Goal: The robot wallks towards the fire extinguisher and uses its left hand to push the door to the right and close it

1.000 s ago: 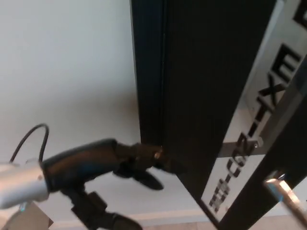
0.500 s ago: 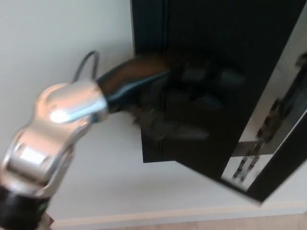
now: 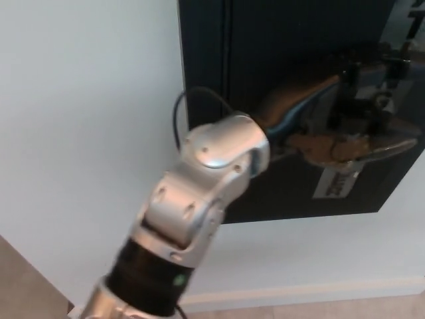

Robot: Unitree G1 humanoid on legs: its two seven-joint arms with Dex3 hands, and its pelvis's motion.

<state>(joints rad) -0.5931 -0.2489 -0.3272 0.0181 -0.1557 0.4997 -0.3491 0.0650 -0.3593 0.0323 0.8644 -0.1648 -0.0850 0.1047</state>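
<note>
Door (image 3: 285, 119): a dark, glossy black panel set against the white wall, filling the upper middle and right of the head view; its lower edge runs across just above the pale strip of wall at the bottom.
Door label (image 3: 335, 183): a small white patch with dark lettering low on the panel, too blurred to read.
Left hand (image 3: 345, 129): stretched out far from the body and lying against the door face at the right side of the panel, above the label; it looks dark and brownish in the blur.
Fingers: spread flat along the door surface and grasping nothing as far as the blur allows; single fingers cannot be told apart.
Left arm (image 3: 199, 193): comes up from the bottom left, rising diagonally to the right; a black section near the bottom edge, then silver jointed housings, then a rounded silver wrist joint in front of the door's left edge.
Cable (image 3: 189, 100): a thin black loop arching above the wrist joint, across the door's left edge.
Wall (image 3: 86, 133): plain white, left of and below the door.
Baseboard (image 3: 312, 292): a pale strip along the foot of the wall.
</note>
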